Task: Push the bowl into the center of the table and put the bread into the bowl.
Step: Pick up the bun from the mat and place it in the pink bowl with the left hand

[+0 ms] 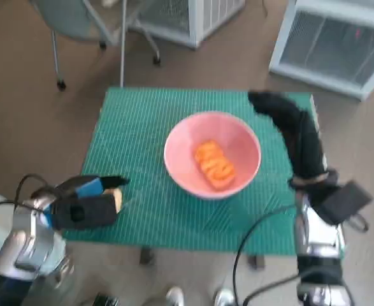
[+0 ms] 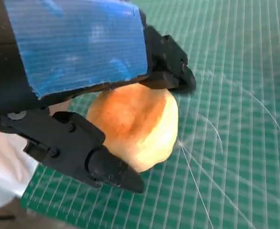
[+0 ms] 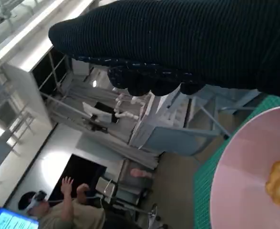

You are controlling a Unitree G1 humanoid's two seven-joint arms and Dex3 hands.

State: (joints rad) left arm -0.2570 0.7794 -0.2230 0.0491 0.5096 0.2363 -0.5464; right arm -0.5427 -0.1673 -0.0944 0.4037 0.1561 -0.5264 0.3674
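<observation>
Head view: orange pastry (image 1: 215, 164) already lies inside pink bowl (image 1: 212, 155).

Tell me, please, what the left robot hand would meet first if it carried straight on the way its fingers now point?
Either the green mat or the pink bowl, it can't be told which: the left robot hand, holding bread, has bare green mat and then the bowl ahead of it in the head view; height and slant are unclear.

No text, label, brand, number or sign can be read in any of the three views. The green mat with its pale grid (image 1: 142, 146) carries only ruled lines, with no figures legible along them. The blue tape on the back of the left hand (image 2: 77, 43) is blank. In the right wrist view a bright blue screen (image 3: 6, 220) glows in one corner, but whatever it shows is too small and blurred to make out.
</observation>
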